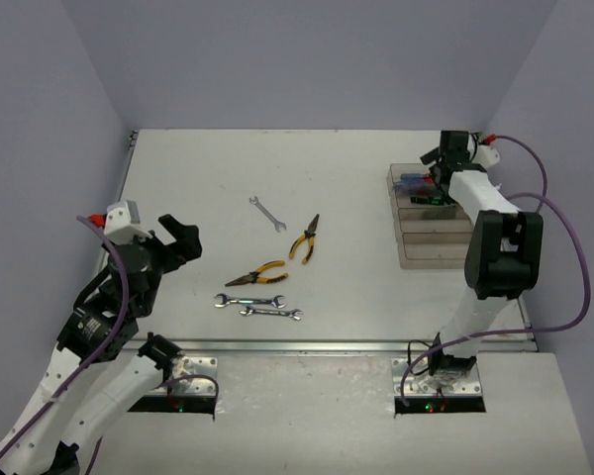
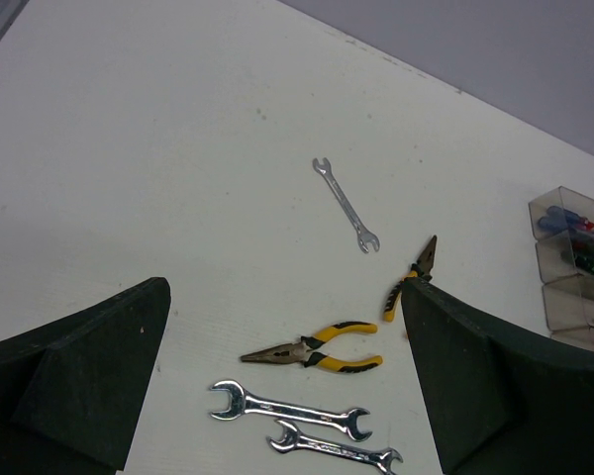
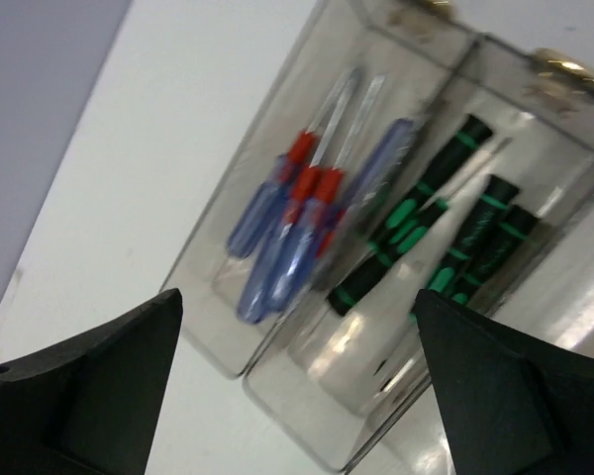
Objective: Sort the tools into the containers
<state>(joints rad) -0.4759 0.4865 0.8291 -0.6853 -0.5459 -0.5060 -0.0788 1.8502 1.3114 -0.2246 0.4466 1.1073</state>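
Two orange-yellow pliers [image 1: 256,274] [image 1: 305,238] and three silver wrenches [image 1: 267,213] [image 1: 249,300] [image 1: 270,313] lie loose on the white table. The left wrist view shows the nearer pliers [image 2: 317,348], the second pliers [image 2: 411,277] and the wrenches [image 2: 346,205] [image 2: 287,408] [image 2: 335,450]. The row of clear bins [image 1: 431,247] stands at the right. Its far bin holds blue/red screwdrivers [image 3: 297,223], and the bin beside it holds black/green screwdrivers [image 3: 436,247]. My left gripper [image 1: 183,240] is open and empty, left of the tools. My right gripper [image 1: 438,181] is open and empty above the far bins.
The two nearer bins [image 1: 436,255] look empty. The table's near edge [image 1: 327,345] runs just below the paired wrenches. Grey walls close in the table at the back and both sides. Purple cables loop beside the right arm [image 1: 497,247].
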